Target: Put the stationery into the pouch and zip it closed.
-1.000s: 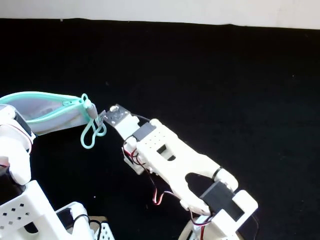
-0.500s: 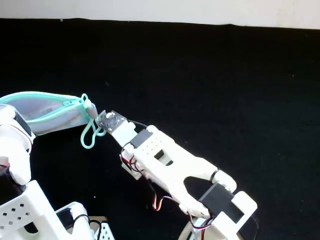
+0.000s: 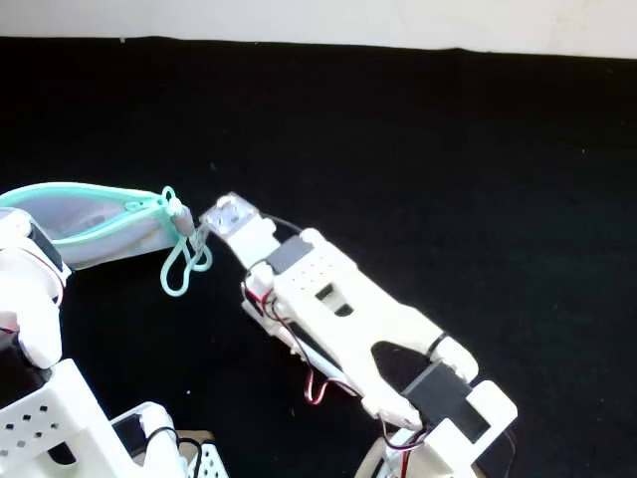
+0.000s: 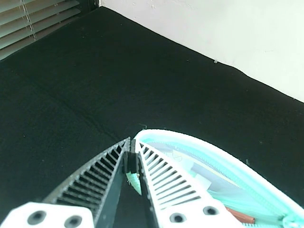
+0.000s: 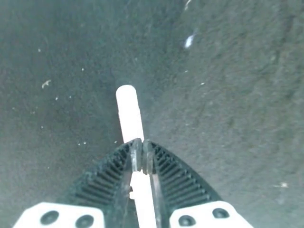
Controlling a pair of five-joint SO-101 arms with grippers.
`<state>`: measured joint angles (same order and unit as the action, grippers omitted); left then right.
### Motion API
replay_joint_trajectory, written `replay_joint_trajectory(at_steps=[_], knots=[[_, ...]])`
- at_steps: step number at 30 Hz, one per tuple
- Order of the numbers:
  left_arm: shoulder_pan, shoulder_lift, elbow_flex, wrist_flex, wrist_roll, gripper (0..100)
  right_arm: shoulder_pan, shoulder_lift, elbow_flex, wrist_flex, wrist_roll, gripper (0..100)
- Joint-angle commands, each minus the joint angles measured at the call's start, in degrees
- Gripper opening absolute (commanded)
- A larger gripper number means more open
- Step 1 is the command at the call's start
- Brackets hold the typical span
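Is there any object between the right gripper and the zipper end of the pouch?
Nothing visible stands between them. The right gripper is right at the zipper end of the pouch, beside the teal loop, and is shut on a thin white piece.

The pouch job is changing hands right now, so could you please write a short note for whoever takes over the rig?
Left gripper: shut on the rim of the pouch.
Right gripper: shut on a white stick, just beside the pouch's zip pull.
Done: some stationery already lies inside, a reddish piece among it.
Left: the pouch is open; the white stick probably goes in next, then the zip has to be pulled closed.
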<state>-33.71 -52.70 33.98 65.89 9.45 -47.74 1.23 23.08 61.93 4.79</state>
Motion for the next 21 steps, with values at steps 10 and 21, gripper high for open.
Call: replay_joint_trajectory(at_steps=[10,21], knots=[[0.3,2.2,2.7,-0.1,0.4,1,0.1,-1.5,-2.9,1.3,-1.4,10.3],[0.3,2.2,2.7,-0.1,0.4,1,-5.7,-1.5,-2.9,1.2,-4.2,19.1]])
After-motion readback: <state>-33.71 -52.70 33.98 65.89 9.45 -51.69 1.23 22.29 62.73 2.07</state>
